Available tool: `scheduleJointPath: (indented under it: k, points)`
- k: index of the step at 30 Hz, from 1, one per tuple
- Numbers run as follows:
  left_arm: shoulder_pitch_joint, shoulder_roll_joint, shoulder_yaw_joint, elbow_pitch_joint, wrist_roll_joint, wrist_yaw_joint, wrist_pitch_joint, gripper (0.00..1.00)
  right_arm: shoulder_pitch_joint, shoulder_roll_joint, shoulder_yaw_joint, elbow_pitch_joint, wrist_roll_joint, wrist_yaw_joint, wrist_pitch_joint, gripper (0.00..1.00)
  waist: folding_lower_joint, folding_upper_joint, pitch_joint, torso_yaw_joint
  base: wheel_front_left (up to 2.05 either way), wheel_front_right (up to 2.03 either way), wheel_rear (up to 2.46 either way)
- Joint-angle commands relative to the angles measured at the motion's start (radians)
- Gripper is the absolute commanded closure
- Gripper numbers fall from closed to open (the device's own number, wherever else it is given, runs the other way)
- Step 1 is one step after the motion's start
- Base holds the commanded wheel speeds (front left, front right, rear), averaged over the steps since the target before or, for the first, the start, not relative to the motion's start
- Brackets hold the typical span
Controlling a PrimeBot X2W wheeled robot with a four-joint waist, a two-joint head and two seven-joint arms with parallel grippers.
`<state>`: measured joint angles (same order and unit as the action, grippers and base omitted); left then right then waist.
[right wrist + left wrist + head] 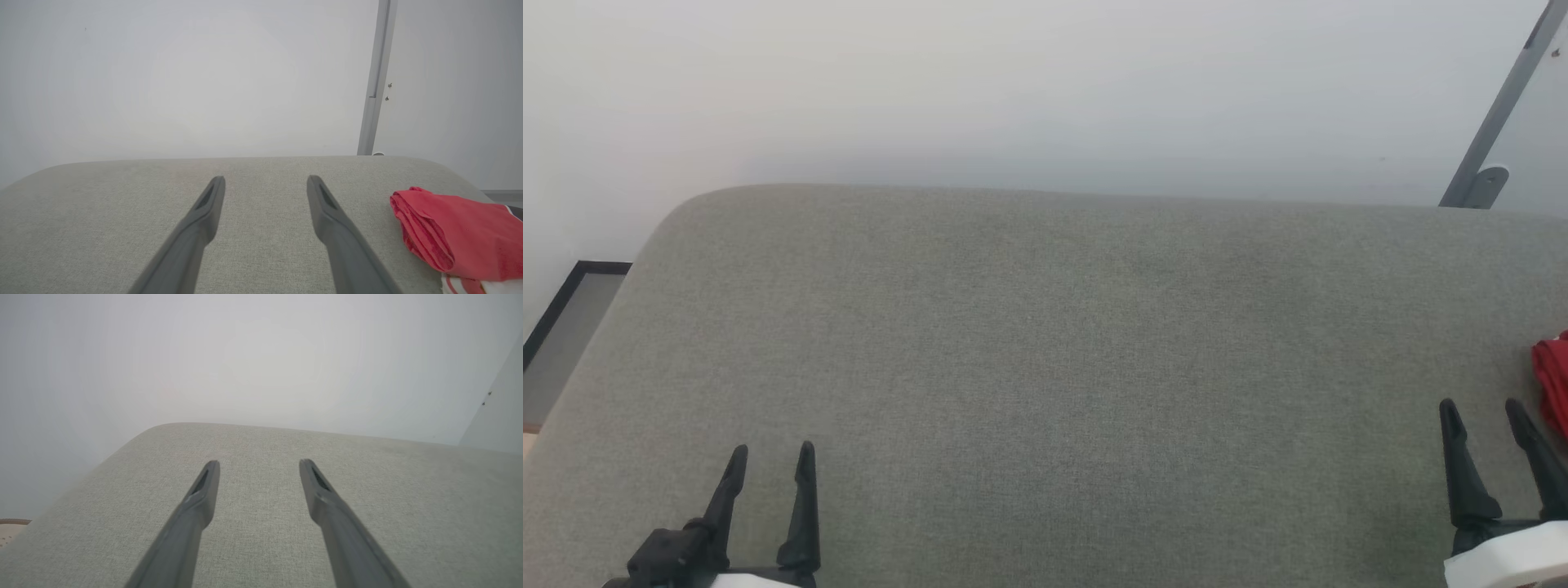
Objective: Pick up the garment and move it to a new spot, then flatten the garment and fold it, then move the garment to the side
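Observation:
The garment [457, 232], a red shirt with a bit of white and red trim at its lower edge, lies folded on the grey cushioned surface [1045, 343] at its right end. In the head view a red sliver of the garment [1553, 380] shows at the right edge. My right gripper [1482, 406] is open just left of it, not touching; in the right wrist view its gripper [265, 179] holds nothing. At the lower left my left gripper [772, 451] stands open and empty over the cushion, as the left gripper [258, 463] shows in its wrist view.
A pale wall runs behind the cushion's far rounded edge. A grey metal post [1494, 114] leans up at the far right; the same post [374, 81] stands beyond the cushion in the right wrist view. Floor with a dark frame [564, 310] lies off the left corner.

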<state>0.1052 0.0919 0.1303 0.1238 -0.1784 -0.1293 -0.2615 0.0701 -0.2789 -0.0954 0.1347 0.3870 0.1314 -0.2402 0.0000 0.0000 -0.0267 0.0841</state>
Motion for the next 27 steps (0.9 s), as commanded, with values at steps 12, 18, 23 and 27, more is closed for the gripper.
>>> scheduleJointPath:
  k: [12,18,23,27]
  points:
    - [0.021,0.002,0.000,-0.008,0.016,-0.001,-0.005,0.00,0.030,0.022,-0.012,-0.059,-0.005,-0.002,0.024,0.00,0.0000,0.0000,-0.005,0.003,0.00,0.00,0.00]
    - [0.011,0.004,0.002,-0.009,0.020,-0.001,-0.005,0.00,0.029,0.015,-0.012,-0.074,-0.001,-0.002,0.031,0.00,0.0000,0.0000,-0.002,0.003,0.00,0.00,0.00]
    - [0.007,0.012,-0.003,-0.012,0.026,-0.001,-0.005,0.00,0.032,0.010,-0.005,-0.083,0.013,-0.002,0.025,0.00,0.0000,0.0000,-0.001,0.000,0.00,0.00,0.00]
    - [0.007,0.013,-0.001,-0.009,0.022,-0.001,-0.005,0.00,0.036,0.004,-0.001,-0.088,0.025,-0.002,0.021,0.00,0.0000,0.0000,-0.001,-0.005,0.00,0.00,0.00]
